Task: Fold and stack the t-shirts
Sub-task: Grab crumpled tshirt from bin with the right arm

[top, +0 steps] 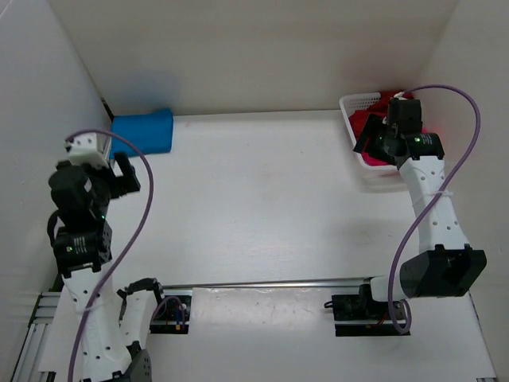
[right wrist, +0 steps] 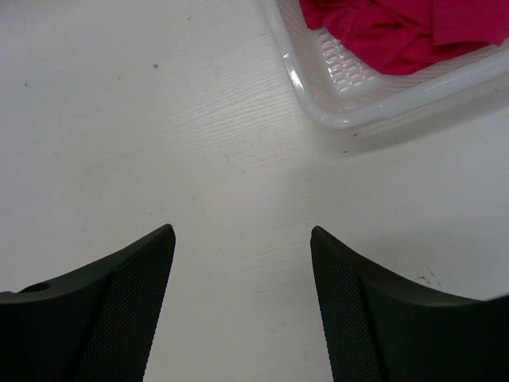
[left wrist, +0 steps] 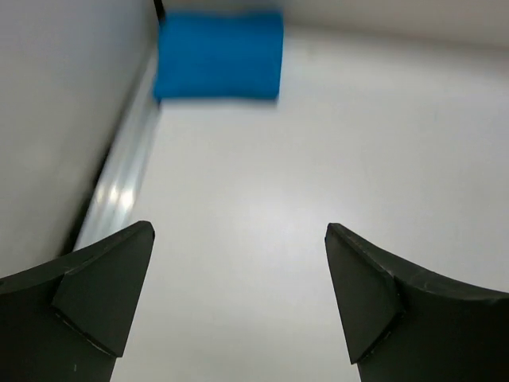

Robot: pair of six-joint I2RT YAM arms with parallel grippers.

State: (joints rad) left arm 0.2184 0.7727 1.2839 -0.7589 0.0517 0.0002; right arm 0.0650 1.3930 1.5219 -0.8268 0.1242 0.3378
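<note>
A bright blue t-shirt (top: 143, 131) lies folded at the far left against the wall, and also shows in the left wrist view (left wrist: 219, 54). The white mesh basket (top: 351, 103) stands at the far right and holds crumpled dark red cloth (top: 387, 99) and pink-magenta cloth (top: 372, 157). The pink-magenta cloth (right wrist: 390, 32) lies in part of the basket (right wrist: 318, 103) in the right wrist view. My left gripper (top: 126, 177) is open and empty above the table, short of the blue shirt (left wrist: 238, 239). My right gripper (top: 367, 134) is open and empty just left of the basket (right wrist: 242, 235).
White walls enclose the table; the left wall (left wrist: 64, 119) runs close beside my left gripper. A metal rail (top: 270, 282) crosses the near edge between the arm bases. A purple cable (top: 147, 199) loops from each arm.
</note>
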